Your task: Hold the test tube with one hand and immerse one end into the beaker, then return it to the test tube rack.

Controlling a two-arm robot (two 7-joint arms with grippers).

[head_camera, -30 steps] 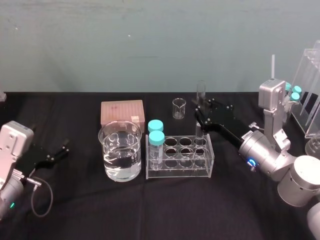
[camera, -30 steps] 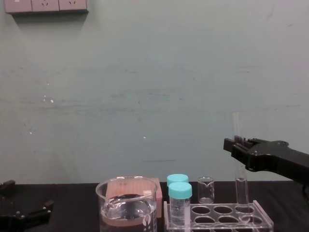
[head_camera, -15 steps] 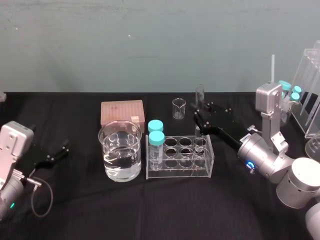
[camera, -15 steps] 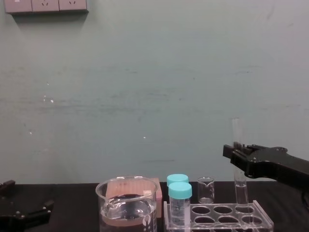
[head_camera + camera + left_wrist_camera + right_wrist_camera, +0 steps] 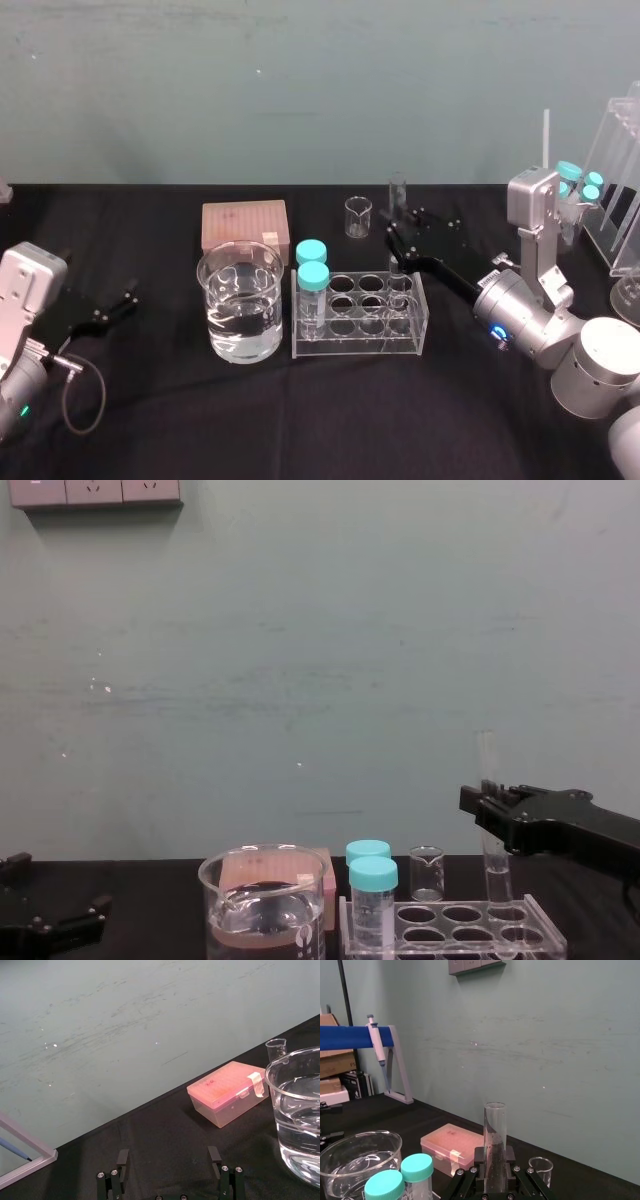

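The test tube (image 5: 398, 196) stands upright with its lower end in the back right hole of the test tube rack (image 5: 360, 342). My right gripper (image 5: 399, 240) is shut on the test tube's middle; in the right wrist view the test tube (image 5: 494, 1130) rises between its fingers (image 5: 479, 1156). From the chest the test tube (image 5: 488, 765) sticks up above the right gripper (image 5: 488, 805), over the rack (image 5: 450, 932). The beaker (image 5: 240, 300), part full of water, sits left of the rack. At the table's left, my left gripper (image 5: 125, 300) rests open and holds nothing.
Two teal-capped vials (image 5: 312, 272) fill the rack's left holes. A pink tip box (image 5: 244, 225) and a tiny beaker (image 5: 357, 216) sit behind. A clear acrylic stand (image 5: 620, 190) with teal-capped vials is at the far right. A pipette stand (image 5: 380, 1045) lies beyond the beaker.
My right gripper has come down with the test tube, sinking its lower end deeper into the rack's back right hole. The left arm has not moved.
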